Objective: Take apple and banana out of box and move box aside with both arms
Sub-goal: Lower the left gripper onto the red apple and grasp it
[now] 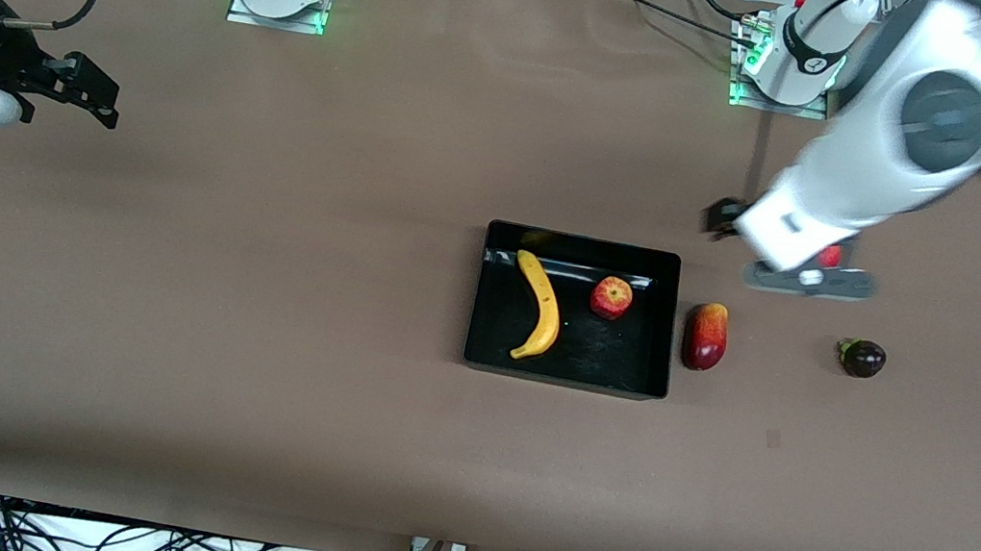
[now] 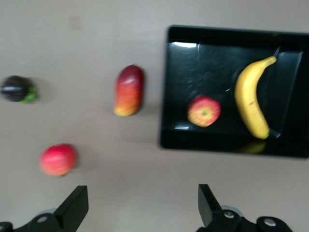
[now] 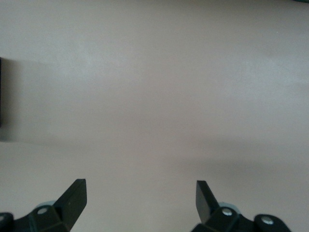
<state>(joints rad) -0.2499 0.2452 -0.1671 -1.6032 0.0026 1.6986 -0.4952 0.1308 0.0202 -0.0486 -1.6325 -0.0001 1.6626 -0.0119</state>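
The black box (image 1: 564,369) lies mid-table and also shows in the left wrist view (image 2: 231,36). In it lie a yellow banana (image 1: 539,307) (image 2: 251,96) and a red apple with yellowish streaks (image 1: 611,297) (image 2: 204,110). My left gripper (image 1: 773,240) (image 2: 142,193) is open and empty, over bare table beside the box toward the left arm's end. A round red fruit (image 1: 830,256) (image 2: 58,159) lies close to one finger and is partly hidden by the arm. My right gripper (image 1: 103,101) (image 3: 140,186) is open and empty, waiting over bare table at the right arm's end.
A red-yellow oblong fruit (image 1: 705,337) (image 2: 129,90) lies just outside the box toward the left arm's end. A small dark purple fruit with a green stem (image 1: 862,358) (image 2: 17,88) lies further toward that end. Cables run along the table's front edge.
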